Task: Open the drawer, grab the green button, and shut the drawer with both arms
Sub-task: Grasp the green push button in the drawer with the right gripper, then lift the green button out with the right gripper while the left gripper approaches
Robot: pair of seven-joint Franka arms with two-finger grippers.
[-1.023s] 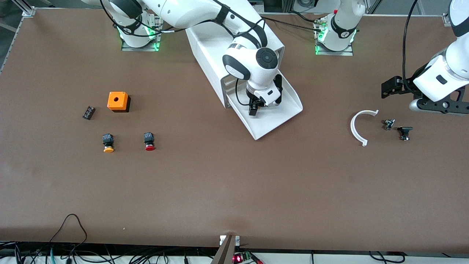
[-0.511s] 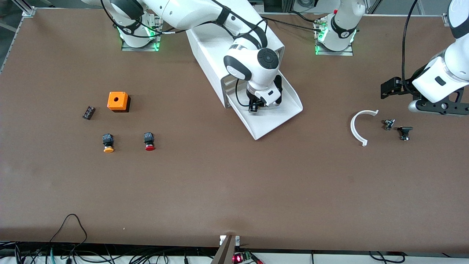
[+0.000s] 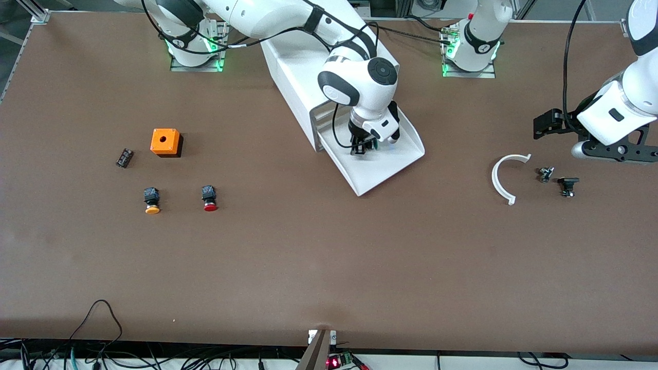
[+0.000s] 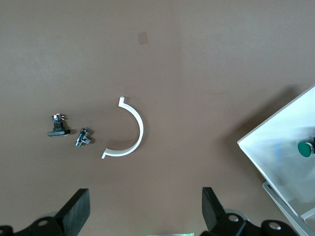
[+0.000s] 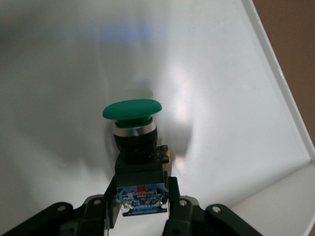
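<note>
The drawer (image 3: 385,169), a shallow white tray, stands pulled out from the foot of the white cabinet (image 3: 293,72). My right gripper (image 3: 362,149) is down inside it, shut on the black body of the green-capped button (image 5: 132,111), which lies sideways between the fingers (image 5: 175,199). I cannot tell whether the button touches the drawer floor (image 5: 221,98). My left gripper (image 3: 547,123) is open and empty, waiting over the table at the left arm's end. In the left wrist view its fingers (image 4: 74,211) are spread, and the drawer (image 4: 275,147) and the button (image 4: 305,147) show.
A white curved strip (image 3: 506,177) and two small black fittings (image 3: 546,173) (image 3: 567,185) lie below the left gripper. Toward the right arm's end are an orange box (image 3: 165,141), a small black part (image 3: 124,157), an orange-capped button (image 3: 151,200) and a red-capped button (image 3: 209,198).
My right gripper has moved a little deeper into the drawer toward the cabinet, and its wrist has turned. The left arm has barely moved.
</note>
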